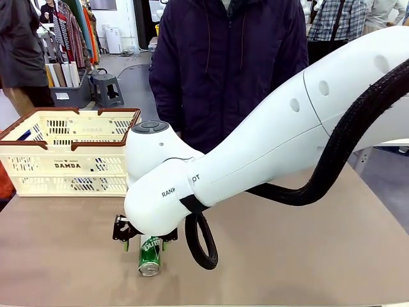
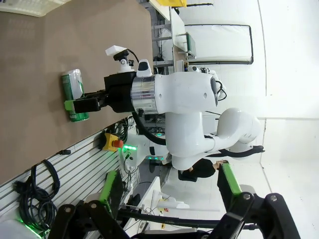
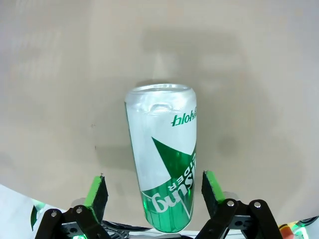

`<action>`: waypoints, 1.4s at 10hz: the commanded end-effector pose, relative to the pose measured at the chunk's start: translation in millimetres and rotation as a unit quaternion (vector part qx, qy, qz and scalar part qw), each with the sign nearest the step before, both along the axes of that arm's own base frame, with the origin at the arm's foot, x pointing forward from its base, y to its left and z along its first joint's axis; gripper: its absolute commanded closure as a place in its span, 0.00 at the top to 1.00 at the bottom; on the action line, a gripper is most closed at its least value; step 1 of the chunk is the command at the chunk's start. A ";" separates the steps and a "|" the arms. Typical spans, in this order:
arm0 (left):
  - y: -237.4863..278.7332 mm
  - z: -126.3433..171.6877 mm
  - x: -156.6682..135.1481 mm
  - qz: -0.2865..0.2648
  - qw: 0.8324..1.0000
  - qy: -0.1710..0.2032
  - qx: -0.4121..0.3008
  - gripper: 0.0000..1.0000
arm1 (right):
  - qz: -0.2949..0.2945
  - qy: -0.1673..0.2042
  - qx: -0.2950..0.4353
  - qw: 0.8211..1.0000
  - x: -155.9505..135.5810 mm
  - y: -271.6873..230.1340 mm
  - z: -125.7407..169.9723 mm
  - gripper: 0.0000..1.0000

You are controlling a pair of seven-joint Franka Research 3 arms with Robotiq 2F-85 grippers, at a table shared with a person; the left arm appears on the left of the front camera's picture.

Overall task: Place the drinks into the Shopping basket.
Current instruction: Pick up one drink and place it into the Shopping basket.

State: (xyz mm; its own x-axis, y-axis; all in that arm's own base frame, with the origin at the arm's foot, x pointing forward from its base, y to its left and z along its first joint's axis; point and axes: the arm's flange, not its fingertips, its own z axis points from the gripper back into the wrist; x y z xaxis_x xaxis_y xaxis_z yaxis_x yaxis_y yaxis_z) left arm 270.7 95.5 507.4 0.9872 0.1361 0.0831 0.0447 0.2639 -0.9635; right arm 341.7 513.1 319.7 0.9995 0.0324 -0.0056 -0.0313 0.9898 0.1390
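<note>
The counter (image 1: 319, 256) is viewed frontally; the can (image 3: 162, 159) is seen close by the right wrist, sideways from afar by the left.

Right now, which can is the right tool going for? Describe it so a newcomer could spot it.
Start at the brown table, near edge, on the robot's side of the cream shopping basket. Under the right arm's wrist lies a green can on its side, silver end facing the robot. It sits between the open pads of the right tool, green-and-silver with white lettering.

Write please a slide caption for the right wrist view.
Open right pincer straddles a green can lying on the table.
</note>
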 end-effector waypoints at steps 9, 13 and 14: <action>0.8 1.9 -1.4 -0.002 1.000 -0.003 -0.002 1.00 | 0.006 0.112 0.224 0.968 -51.4 -370.1 186.2 1.00; 0.8 1.9 -1.4 -0.002 1.000 -0.003 -0.002 1.00 | -0.039 0.119 0.471 0.873 -45.8 -524.2 161.5 1.00; 0.8 1.9 -1.4 -0.002 1.000 -0.003 -0.002 1.00 | -0.072 0.080 0.524 0.845 -56.1 -552.7 147.7 1.00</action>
State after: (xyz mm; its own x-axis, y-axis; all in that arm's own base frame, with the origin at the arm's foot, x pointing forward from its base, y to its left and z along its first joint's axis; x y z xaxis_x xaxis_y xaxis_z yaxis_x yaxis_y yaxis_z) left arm 270.6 95.8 507.4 0.9871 0.1370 0.0828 0.0442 0.2636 -0.9636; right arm 287.2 -32.3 482.3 0.9765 0.0397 -0.2117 0.1740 0.4338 0.8841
